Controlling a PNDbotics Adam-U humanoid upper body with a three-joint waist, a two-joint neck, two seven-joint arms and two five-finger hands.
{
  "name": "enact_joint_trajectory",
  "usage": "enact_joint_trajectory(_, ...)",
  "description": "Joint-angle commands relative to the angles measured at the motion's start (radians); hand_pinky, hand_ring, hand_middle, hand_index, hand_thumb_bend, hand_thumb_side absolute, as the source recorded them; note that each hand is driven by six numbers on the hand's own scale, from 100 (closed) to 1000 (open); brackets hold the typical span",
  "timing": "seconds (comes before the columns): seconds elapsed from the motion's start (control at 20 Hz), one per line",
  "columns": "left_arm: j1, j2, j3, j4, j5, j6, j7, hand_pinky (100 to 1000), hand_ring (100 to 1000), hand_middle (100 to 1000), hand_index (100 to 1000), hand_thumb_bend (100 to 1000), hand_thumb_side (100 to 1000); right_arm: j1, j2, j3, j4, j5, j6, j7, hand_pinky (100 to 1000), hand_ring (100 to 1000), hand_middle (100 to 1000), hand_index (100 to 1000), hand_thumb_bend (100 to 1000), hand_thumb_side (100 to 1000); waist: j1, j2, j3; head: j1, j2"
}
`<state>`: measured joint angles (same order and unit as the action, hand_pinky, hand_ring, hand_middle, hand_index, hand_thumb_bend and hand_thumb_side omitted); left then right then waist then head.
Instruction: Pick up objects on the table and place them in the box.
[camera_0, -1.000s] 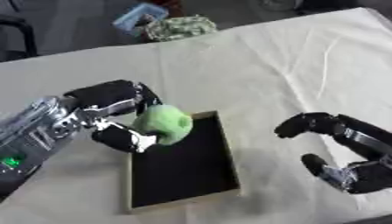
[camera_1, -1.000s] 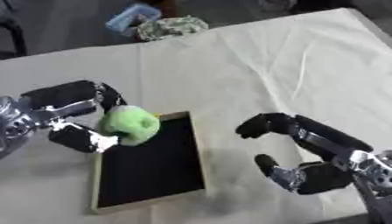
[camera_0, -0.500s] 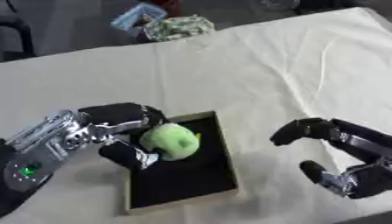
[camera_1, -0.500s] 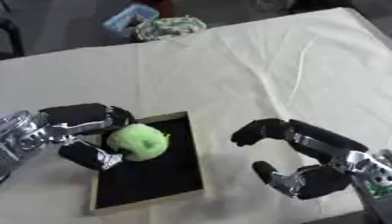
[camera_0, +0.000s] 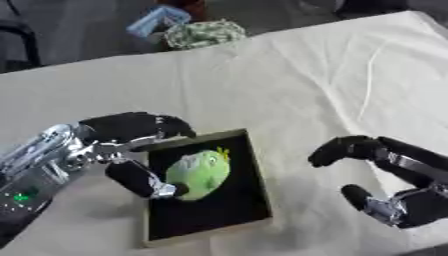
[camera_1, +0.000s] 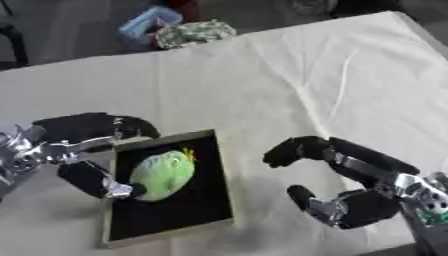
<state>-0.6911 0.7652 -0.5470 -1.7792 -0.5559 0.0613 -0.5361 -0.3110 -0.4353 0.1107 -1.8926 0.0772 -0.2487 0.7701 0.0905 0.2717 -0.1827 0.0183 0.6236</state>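
The green toy (camera_0: 199, 172) lies inside the box (camera_0: 249, 200). The left hand (camera_0: 131, 145), at 9 o'clock of it, holds its fingers open beside it. The right hand (camera_1: 337, 185) hangs at 3 o'clock, fingers curled, holding nothing.

A cream cloth (camera_0: 289, 75) with creases covers the table. Beyond its far edge lies grey floor (camera_0: 79, 25), with a blue item (camera_0: 156, 20) and a green patterned bundle (camera_0: 203, 33).
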Motion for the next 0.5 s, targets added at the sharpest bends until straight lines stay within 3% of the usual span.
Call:
enact_joint_trajectory(0.05,0.011,0.069,0.062,-0.078,0.01,0.025,0.022,876,836,865,954,614,686,-0.007,-0.007,-0.011,-0.017,0.0,0.0,-0.008,804,806,807,905,100,580,-0.008,-0.019,0.005,-0.003,-0.006)
enact_joint_trajectory(0.3,0.09,0.127,0.161,-0.205,0.075,0.089,0.12,839,799,816,928,522,712,-0.005,-0.006,-0.015,-0.016,0.002,0.002,-0.02,803,806,807,905,100,578,-0.014,-0.016,0.017,-0.005,-0.005)
enact_joint_trajectory(0.5,0.148,0.132,0.241,-0.22,0.103,0.082,0.234,825,787,805,919,507,728,-0.005,-0.005,-0.018,-0.014,0.005,0.004,-0.037,803,805,806,906,100,574,-0.022,-0.014,0.029,-0.007,-0.007)
